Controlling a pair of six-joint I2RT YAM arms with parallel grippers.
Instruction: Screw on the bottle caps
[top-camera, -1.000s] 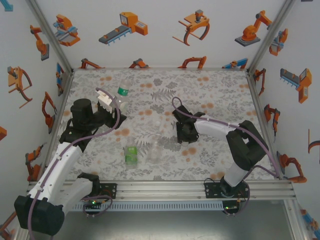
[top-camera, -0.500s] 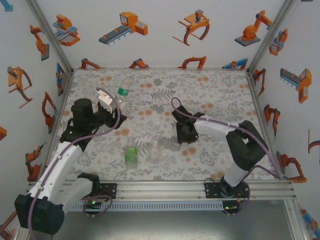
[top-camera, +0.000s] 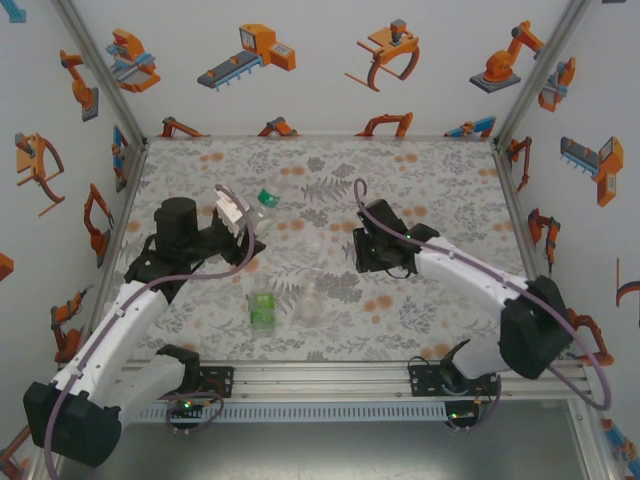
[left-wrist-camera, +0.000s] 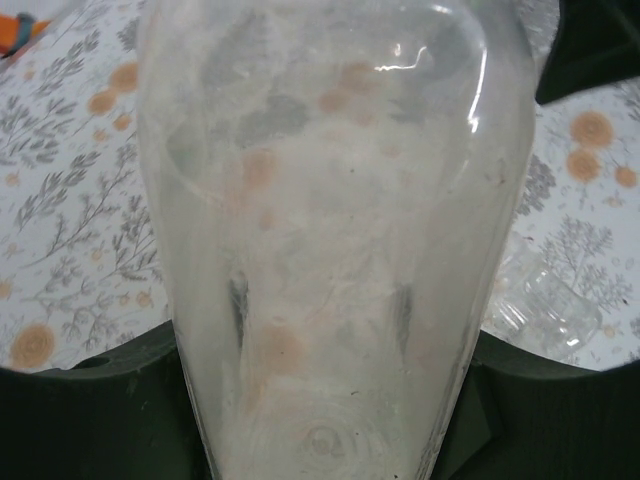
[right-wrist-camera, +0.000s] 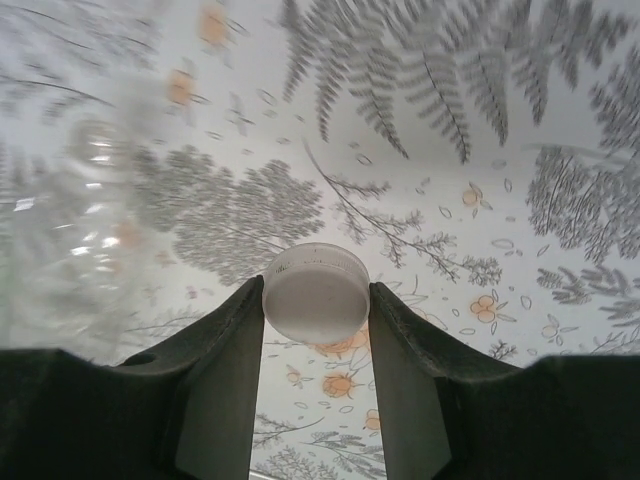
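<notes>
Now left claw (top-camera: 243, 222) clamps the tall bottle (left-wrist-camera: 340, 250), apparently tilted; right claw (right-wrist-camera: 316, 303) pinches a cap (right-wrist-camera: 315, 285).

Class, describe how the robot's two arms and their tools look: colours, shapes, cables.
The left arm and right arm have white shells, black joints and a looping mauve cable each. The right tool has flat, dark, tapering fingers.

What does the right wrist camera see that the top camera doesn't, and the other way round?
Right wrist view: a white cap pinched between the right gripper's fingers, seen close up. Top view: the left gripper holding the tall bottle with a green neck band, plus a green bottle and a clear bottle on the mat. Both: the flower-and-fern mat and the right gripper.
</notes>
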